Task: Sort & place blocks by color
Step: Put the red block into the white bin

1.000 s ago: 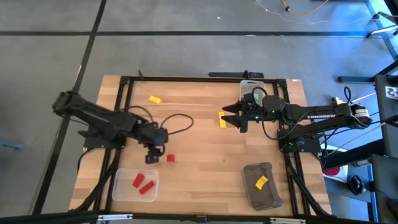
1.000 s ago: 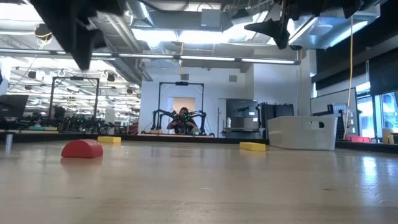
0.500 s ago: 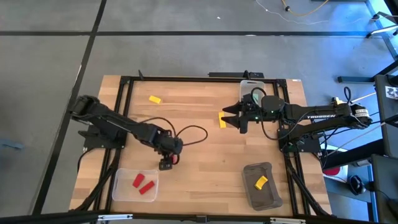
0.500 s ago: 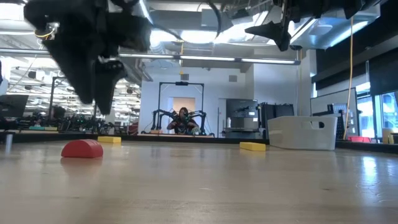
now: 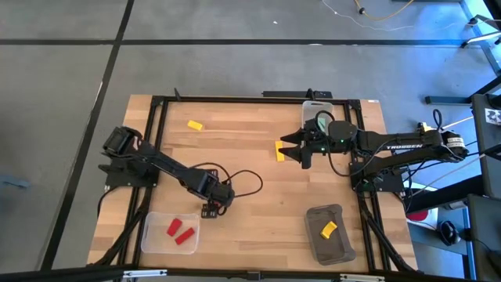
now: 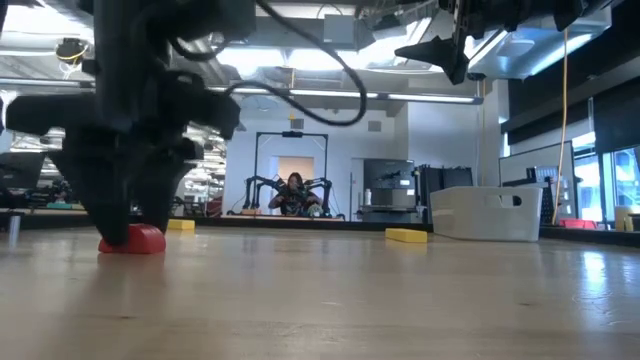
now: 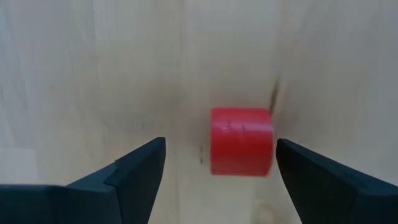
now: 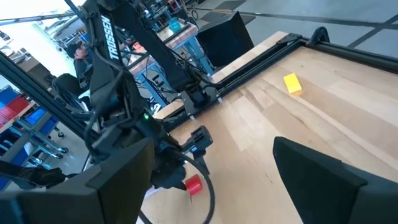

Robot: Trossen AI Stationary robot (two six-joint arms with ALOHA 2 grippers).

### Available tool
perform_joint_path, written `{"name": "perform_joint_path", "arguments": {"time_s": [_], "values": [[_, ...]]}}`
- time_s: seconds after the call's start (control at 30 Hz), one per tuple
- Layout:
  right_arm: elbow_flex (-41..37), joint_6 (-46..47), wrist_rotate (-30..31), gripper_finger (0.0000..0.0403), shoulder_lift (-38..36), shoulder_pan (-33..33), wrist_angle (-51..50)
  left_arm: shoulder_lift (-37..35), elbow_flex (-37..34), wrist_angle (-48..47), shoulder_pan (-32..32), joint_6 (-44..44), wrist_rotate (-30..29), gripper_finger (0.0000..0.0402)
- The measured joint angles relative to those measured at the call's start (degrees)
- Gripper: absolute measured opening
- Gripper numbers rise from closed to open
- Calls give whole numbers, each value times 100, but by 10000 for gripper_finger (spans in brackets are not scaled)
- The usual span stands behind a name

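A small red block [image 7: 241, 142] rests flat on the wooden table. My left gripper [image 7: 221, 163] is down at the table, open, with one finger on each side of this block and a thin gap to the nearer finger. From the side, the left gripper [image 6: 125, 215] hides half of the red block [image 6: 145, 240]. My right gripper [image 5: 301, 149] hangs open above the table, beside a yellow block [image 5: 279, 150]. A second yellow block [image 5: 195, 124] lies toward the far left.
A clear bin [image 5: 149, 235] at the near left holds two red blocks [image 5: 180, 230]. A grey bin [image 5: 329, 249] at the near right holds one yellow block [image 5: 329, 229]. A white bin [image 5: 317, 110] stands at the far edge. Black frame rails run along the table's sides.
My left gripper has moved toward the table's right and near edge and come down from well above the table until its open fingers stand around the red block. The block has stayed where it was. The right arm has kept still.
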Motion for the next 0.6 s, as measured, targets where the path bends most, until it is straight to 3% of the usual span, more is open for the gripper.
{"name": "perform_joint_path", "arguments": {"time_s": [0.43, 0.6], "values": [[0, -3, 17, 330, 0, -1, 2, 288, 9, 148, 6, 49, 91, 291], [0, -15, 87, 330, 0, 0, 3, 294, 4, 218, 3, 166, 157, 242]]}}
